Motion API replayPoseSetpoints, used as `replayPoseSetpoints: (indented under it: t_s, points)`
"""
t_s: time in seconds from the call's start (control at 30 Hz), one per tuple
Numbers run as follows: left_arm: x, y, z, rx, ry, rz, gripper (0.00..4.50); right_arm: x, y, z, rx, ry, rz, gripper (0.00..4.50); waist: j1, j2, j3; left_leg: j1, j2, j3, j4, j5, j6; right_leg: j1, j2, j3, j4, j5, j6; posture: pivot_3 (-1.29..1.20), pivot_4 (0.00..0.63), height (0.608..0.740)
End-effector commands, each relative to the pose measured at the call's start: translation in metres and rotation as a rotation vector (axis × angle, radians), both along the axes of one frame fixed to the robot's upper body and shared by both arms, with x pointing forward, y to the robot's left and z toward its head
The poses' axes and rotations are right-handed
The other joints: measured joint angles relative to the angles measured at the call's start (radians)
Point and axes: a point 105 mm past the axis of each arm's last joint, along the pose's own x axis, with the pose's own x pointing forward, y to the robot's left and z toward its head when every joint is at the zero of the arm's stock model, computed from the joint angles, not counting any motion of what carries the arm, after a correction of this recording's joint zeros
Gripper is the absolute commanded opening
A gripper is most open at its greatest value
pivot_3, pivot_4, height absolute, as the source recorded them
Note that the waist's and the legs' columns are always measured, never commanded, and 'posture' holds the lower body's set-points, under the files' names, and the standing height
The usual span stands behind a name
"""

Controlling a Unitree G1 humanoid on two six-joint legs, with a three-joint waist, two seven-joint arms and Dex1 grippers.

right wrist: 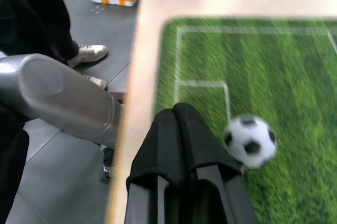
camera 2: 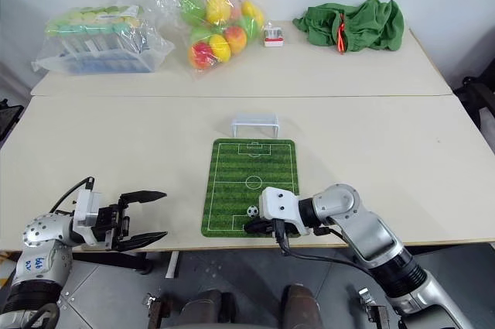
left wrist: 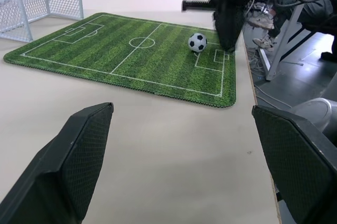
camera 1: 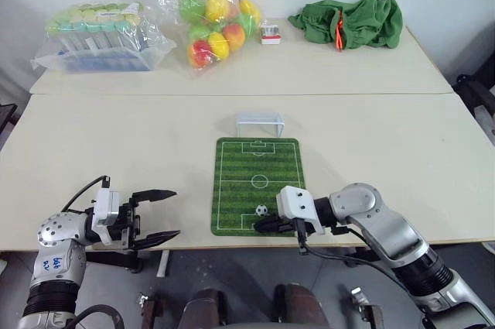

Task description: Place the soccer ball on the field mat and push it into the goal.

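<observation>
A: Right wrist view, item one: the right gripper (right wrist: pixel 181 116) is recorded with its two black fingers pressed together, nothing clamped between them. The soccer ball (right wrist: pixel 250 140) is listed as lying on the field mat (right wrist: pixel 295 76), just beside the fingertips, near the mat's edge closest to the robot and beside the printed goal box there. Whether ball and fingers touch cannot be told.

B: Item two, left eye view: the goal (camera 1: pixel 260 121) is entered as standing on the table (camera 1: pixel 116 151) just beyond the mat's far edge, its mouth turned toward the mat. The ball is well apart from it; the whole pitch lies between.

A: Step in hand, as judged: placement is counted done; the push is pending. The closed fingers are best used as one blunt tip, set behind the ball on the side away from the goal.

B: Handling note: the ball is round and light, so it is expected to roll at a slight touch. A low, straight stroke along the mat's centre line is advised; an off-centre contact is likely to send it over a side edge.

A: Item three: the left gripper (camera 1: pixel 157 214) is logged with fingers apart, empty, held over the table's near edge, well left of the mat.
</observation>
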Motion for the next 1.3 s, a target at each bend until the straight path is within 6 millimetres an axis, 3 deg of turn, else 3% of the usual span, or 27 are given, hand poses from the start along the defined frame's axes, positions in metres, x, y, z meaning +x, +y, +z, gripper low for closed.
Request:
replayPoseSetpoints:
  t_s: [0.03, 0.2, 0.37, 0.63, 0.73, 0.83, 1.03, 1.2, 1.23, 1.3]
  points:
    - [0.001, -0.001, 0.007, 0.011, -0.027, -0.029, 4.50, 0.028, -0.002, 0.023, 0.048, -0.101, -0.072, 0.04, 0.000, 0.000, 0.000, 0.000, 0.000, 0.000, 0.000, 0.000, 0.000, 0.000, 0.000, 0.000, 0.000, 0.000, 0.000, 0.00, 0.150, 0.740]
    - [0.010, -0.001, 0.010, 0.015, -0.046, -0.022, 4.50, 0.079, -0.020, 0.061, 0.132, -0.230, -0.282, 0.04, -0.001, 0.000, 0.000, 0.000, 0.000, 0.000, 0.000, 0.000, 0.000, 0.000, 0.000, 0.000, 0.001, 0.000, 0.000, 0.00, 0.150, 0.740]
    - [0.017, -0.002, 0.011, 0.015, -0.057, -0.021, 4.50, 0.098, -0.034, 0.092, 0.192, -0.314, -0.372, 0.04, 0.000, 0.000, 0.000, -0.001, 0.000, -0.001, -0.001, 0.000, 0.000, 0.000, 0.000, -0.002, 0.001, 0.000, 0.000, 0.00, 0.150, 0.740]
    - [0.031, -0.002, 0.022, -0.032, -0.103, 0.036, 4.50, 0.084, -0.059, 0.122, 0.342, -0.265, -0.435, 0.04, 0.002, 0.000, 0.000, -0.001, -0.001, -0.002, -0.001, 0.000, 0.000, -0.001, 0.000, -0.002, 0.000, 0.000, 0.000, 0.00, 0.150, 0.740]
    - [0.034, 0.003, 0.027, -0.060, -0.109, 0.080, 4.50, 0.069, -0.077, 0.118, 0.366, -0.190, -0.418, 0.04, 0.002, 0.000, 0.000, -0.002, -0.001, -0.003, -0.001, 0.000, 0.000, -0.001, 0.000, -0.003, 0.000, 0.000, 0.000, 0.00, 0.150, 0.740]
    - [0.038, 0.009, 0.031, -0.092, -0.073, 0.141, 4.50, 0.056, -0.106, 0.102, 0.312, -0.121, -0.417, 0.57, 0.006, 0.000, 0.000, -0.002, -0.001, -0.003, -0.001, 0.000, 0.000, 0.000, 0.000, -0.003, 0.000, 0.000, 0.000, 0.00, 0.150, 0.740]
    - [0.040, 0.019, 0.038, -0.109, -0.032, 0.214, 4.50, 0.043, -0.149, 0.084, 0.230, -0.069, -0.430, 2.54, -0.001, -0.001, 0.001, -0.001, -0.001, -0.001, -0.001, 0.000, 0.000, 0.000, 0.000, -0.001, -0.001, 0.000, 0.000, 0.00, 0.150, 0.740]
    - [0.048, 0.029, 0.049, -0.138, 0.012, 0.324, 4.50, 0.032, -0.166, 0.076, 0.195, -0.065, -0.406, 4.25, 0.002, -0.001, 0.001, -0.001, 0.000, -0.001, -0.001, 0.000, 0.000, 0.000, 0.000, -0.001, -0.001, 0.000, 0.000, 0.00, 0.150, 0.740]
    - [0.049, 0.030, 0.050, -0.136, 0.026, 0.344, 4.50, 0.031, -0.168, 0.075, 0.185, -0.065, -0.410, 4.48, 0.002, -0.001, 0.001, -0.001, -0.001, -0.001, -0.001, 0.000, 0.000, 0.000, 0.000, -0.001, -0.001, 0.000, 0.000, 0.00, 0.150, 0.740]
    - [0.048, 0.030, 0.051, -0.121, 0.024, 0.357, 4.50, 0.030, -0.170, 0.074, 0.182, -0.064, -0.420, 4.48, 0.002, -0.001, 0.001, 0.000, 0.000, -0.001, -0.001, 0.000, 0.000, 0.001, -0.001, -0.001, 0.000, 0.000, 0.000, 0.00, 0.150, 0.740]
